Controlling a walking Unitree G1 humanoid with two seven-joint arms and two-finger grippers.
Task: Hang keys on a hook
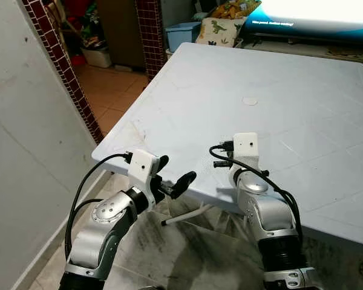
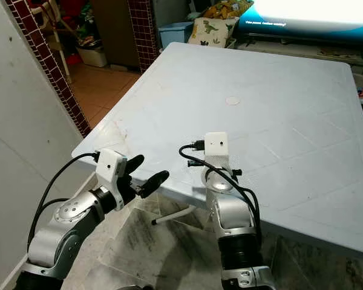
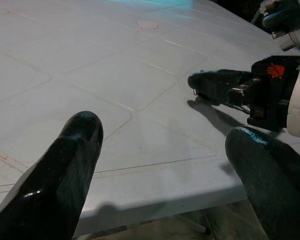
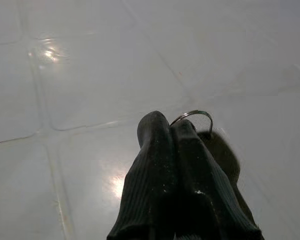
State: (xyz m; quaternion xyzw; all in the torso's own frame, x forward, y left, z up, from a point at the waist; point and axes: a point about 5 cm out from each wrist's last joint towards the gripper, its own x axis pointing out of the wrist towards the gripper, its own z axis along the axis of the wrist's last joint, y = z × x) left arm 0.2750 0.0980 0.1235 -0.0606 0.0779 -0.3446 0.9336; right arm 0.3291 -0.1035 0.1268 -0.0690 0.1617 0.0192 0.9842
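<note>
1. White plastic surface (image 1: pixel 278 90) spreads ahead of me in the left eye view, its near edge crossing just past my wrists. My left end effector (image 1: pixel 173 175) is raised at that near edge, fingers spread wide, holding nothing. My right arm reaches over the edge and onto the surface; from here its wrist camera block hides the fingers. Off the surface's left corner lies tiled floor (image 1: pixel 109 96) beside a grey wall (image 1: pixel 24 121) and a brick-patterned pillar (image 1: pixel 60 60).

2. From the right eye view, the far half of the surface is bare apart from a small round mark (image 2: pixel 232 101). A blue bin (image 2: pixel 174 33) and a dinosaur-print cushion (image 2: pixel 207 31) sit beyond the far edge.

3. Along my left wrist view, my two black fingers (image 3: pixel 65 170) stand well apart, with the surface's edge between them and my right arm's wrist off to one side.

4. Along my right wrist view, my right end effector (image 4: pixel 170 127) is pressed shut just above the surface, and a thin metal key ring (image 4: pixel 195 116) loops out at the tips, pinched between them.
</note>
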